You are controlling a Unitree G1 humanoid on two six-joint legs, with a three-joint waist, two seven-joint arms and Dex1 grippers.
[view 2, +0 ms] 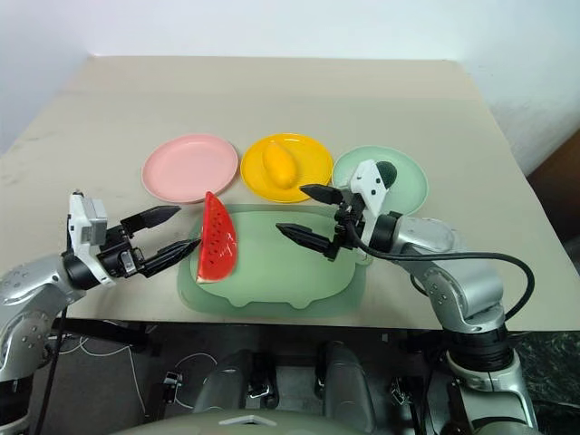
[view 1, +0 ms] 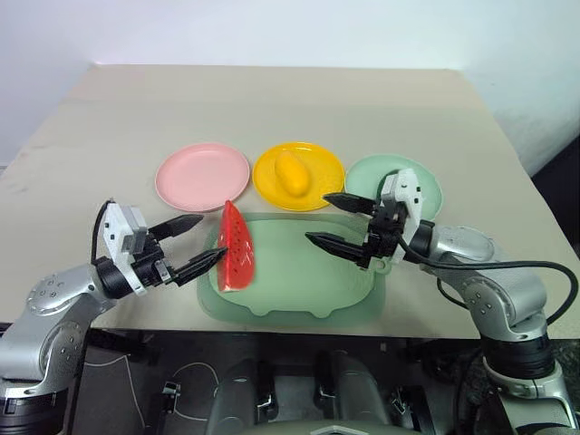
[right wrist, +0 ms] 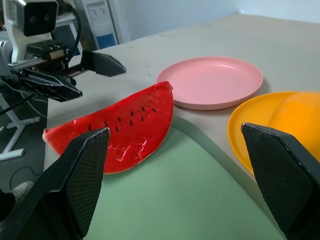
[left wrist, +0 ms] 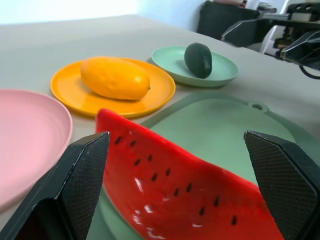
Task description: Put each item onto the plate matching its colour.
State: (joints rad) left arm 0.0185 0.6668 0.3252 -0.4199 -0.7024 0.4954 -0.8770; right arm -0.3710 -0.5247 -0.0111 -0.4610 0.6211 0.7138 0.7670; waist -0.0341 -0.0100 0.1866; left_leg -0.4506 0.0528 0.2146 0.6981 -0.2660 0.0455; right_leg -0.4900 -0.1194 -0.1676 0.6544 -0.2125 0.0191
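While both stand empty, left gripper (view 1: 193,243) gapes beside watermelon (view 1: 236,246)

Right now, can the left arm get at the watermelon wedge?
Probably yes. The left pincer is open beside the watermelon wedge at the green mat's left end, with nothing between them.

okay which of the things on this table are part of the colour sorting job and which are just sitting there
Part of the job: watermelon wedge, mango, avocado, pink plate, yellow plate, mint green plate.

Just lying about: pale green mat under the watermelon wedge.
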